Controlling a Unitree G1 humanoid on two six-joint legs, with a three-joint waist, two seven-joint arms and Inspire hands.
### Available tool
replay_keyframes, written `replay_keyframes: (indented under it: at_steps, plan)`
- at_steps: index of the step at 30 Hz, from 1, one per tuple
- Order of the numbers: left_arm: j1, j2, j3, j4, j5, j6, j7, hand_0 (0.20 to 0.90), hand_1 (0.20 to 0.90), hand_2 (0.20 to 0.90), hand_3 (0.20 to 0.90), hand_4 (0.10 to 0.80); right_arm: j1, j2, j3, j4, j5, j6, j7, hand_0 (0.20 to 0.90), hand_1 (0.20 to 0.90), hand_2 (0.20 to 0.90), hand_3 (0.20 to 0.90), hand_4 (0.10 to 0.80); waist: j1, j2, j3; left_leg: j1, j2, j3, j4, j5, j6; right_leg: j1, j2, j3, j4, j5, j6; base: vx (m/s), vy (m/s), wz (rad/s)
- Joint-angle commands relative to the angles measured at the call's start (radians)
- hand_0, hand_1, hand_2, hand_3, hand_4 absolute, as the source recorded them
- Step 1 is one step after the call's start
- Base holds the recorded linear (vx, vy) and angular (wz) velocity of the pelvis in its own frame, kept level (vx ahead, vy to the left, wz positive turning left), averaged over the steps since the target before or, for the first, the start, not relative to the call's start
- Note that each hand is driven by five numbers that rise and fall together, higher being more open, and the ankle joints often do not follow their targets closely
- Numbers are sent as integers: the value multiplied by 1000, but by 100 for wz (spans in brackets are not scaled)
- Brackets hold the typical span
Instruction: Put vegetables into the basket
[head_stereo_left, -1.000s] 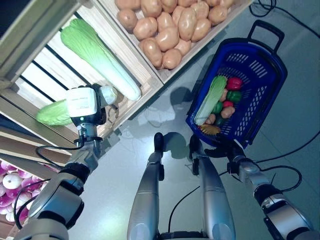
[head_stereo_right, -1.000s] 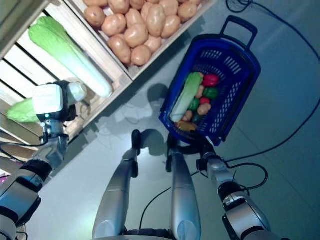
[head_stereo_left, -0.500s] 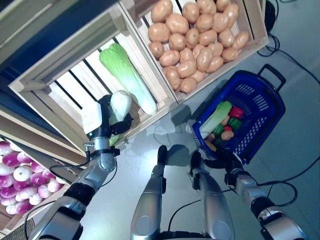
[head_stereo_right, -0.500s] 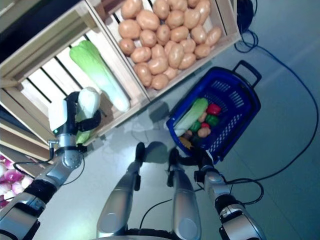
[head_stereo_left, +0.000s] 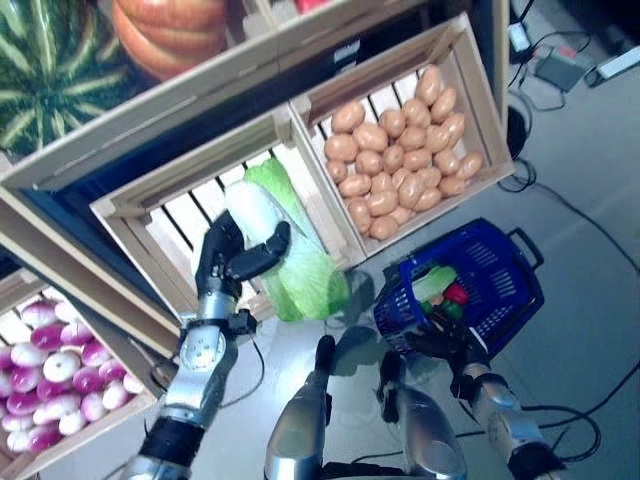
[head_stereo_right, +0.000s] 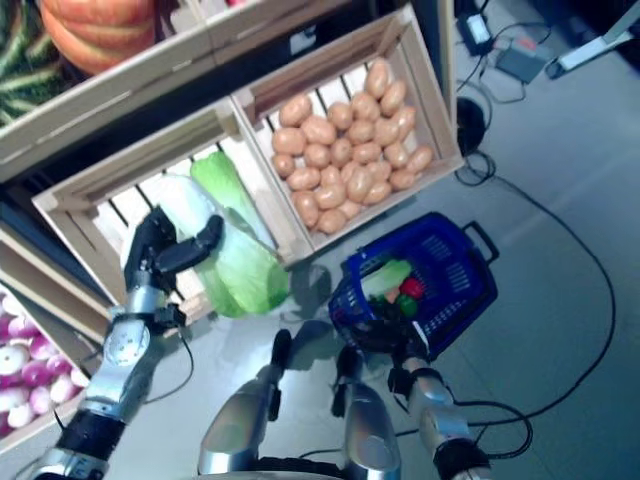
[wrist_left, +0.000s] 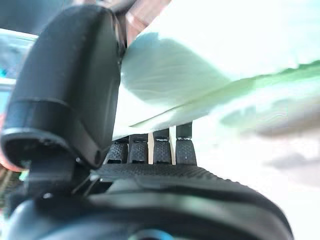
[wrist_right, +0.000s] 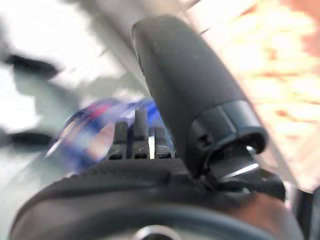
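Note:
My left hand (head_stereo_left: 228, 262) is shut on the white stalk end of a long napa cabbage (head_stereo_left: 305, 285) and holds it up in front of a wooden crate (head_stereo_left: 140, 205). The leafy green end hangs down toward the floor. In the left wrist view the thumb (wrist_left: 75, 85) and fingers (wrist_left: 150, 150) curl round the pale cabbage (wrist_left: 225, 65). The blue plastic basket (head_stereo_left: 510, 300) stands on the floor at the lower right. It holds another long cabbage and red and green vegetables. My right hand (head_stereo_left: 445, 345) is open just beside the basket's near rim. The basket shows as a blue shape past the hand in the right wrist view (wrist_right: 90, 135).
The wooden stand with its crates and shelves (head_stereo_left: 300, 95) fills the upper left. A second crate (head_stereo_left: 470, 60) sits just above the basket. Cables (head_stereo_left: 590, 215) and a power strip (head_stereo_left: 615, 65) lie on the grey floor to the right.
The camera has tilted up, so the whole picture has shifted. My left hand has closed on the cabbage and lifted it out of the crate. My right hand has stayed by the basket.

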Motion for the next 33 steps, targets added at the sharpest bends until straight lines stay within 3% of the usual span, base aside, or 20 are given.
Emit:
replay_keyframes:
  at_steps: [1,7,12,17,33]
  plan:
    - [23,-6,32,-100,-81,-60,-111,300,300,300,300,400,42,-10,-43,-121,42,-81,123,900,900,900,900,800,-19,-45,-219,11,-38,15,47,-102,-27,100,-35,-10,-157,103,44,178,39,-4]
    - [27,24,11,-118,-10,11,-174,300,300,300,300,400,81,-38,-51,-328,133,-76,247,900,900,900,900,800,-38,-41,-267,85,-40,26,-3,-109,-15,148,-33,11,-185,106,57,108,19,-6]
    - [-18,57,-18,-109,16,78,-183,300,300,300,300,400,33,-88,-56,-470,188,-75,259,900,900,900,900,800,-43,-42,-285,118,-46,46,-6,-130,-4,171,-41,24,-195,106,71,29,14,-5]
    - [-64,64,-50,-112,35,107,-185,300,300,300,300,400,-22,-104,-34,-521,224,-42,280,900,900,900,900,800,-39,-46,-295,144,-47,54,-15,-140,4,188,-48,31,-205,115,81,22,3,-5]
    - [-49,75,-52,-151,29,132,-180,300,300,300,300,400,-32,-123,10,-562,258,-1,258,900,900,900,900,800,-37,-56,-324,168,-40,72,-48,-143,6,200,-45,49,-231,120,88,7,2,-3]
